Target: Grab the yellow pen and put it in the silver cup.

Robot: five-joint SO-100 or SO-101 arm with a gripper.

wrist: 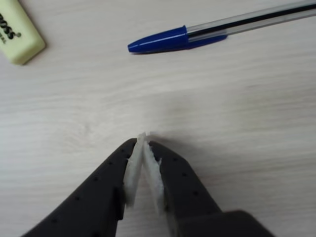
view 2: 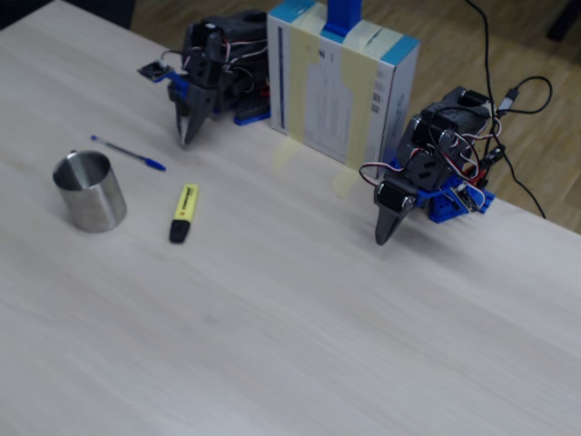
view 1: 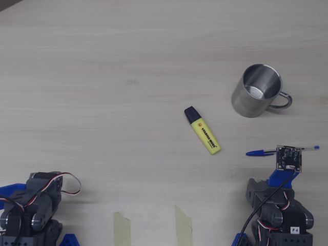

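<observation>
while the yellow pen (view 1: 203, 130) lies flat on the table (view 1: 102, 77), untouched, we log the task as at its first step: the approach has not begun and nothing is grasped.

we note the gripper (wrist: 144, 139) in the wrist view: jaws pressed together at the tips, white pads touching or nearly so, holding nothing. it points down at bare tabletop, close to the surface.

position of the task's things, overhead view: the yellow pen rests diagonally near the middle of the table, black cap toward upper left, yellow end toward lower right. the silver cup (view 1: 258, 91) stands upright to the pen's upper right, handle pointing right, mouth open and apparently empty. pen and cup are apart, not touching.

we also note a blue ballpoint pen (view 1: 266, 152) lying just beyond the gripper tips, between the arm and the cup; in the wrist view its blue cap (wrist: 160, 40) is straight ahead, and only a corner of the yellow pen (wrist: 17, 33) shows at top left. a second arm (view 2: 413, 186) sits parked elsewhere on the table, and a box (view 2: 340, 86) stands between the two arms in the fixed view.

our judgement for the next move: the jaws must open wide enough for the marker's flat body, the arm must swing toward the left of the wrist view, past the ballpoint without nudging it, and the wrist should turn so the jaws close across the marker's flat sides rather than along its length. risk: taking the ballpoint instead, as it is nearer.
</observation>
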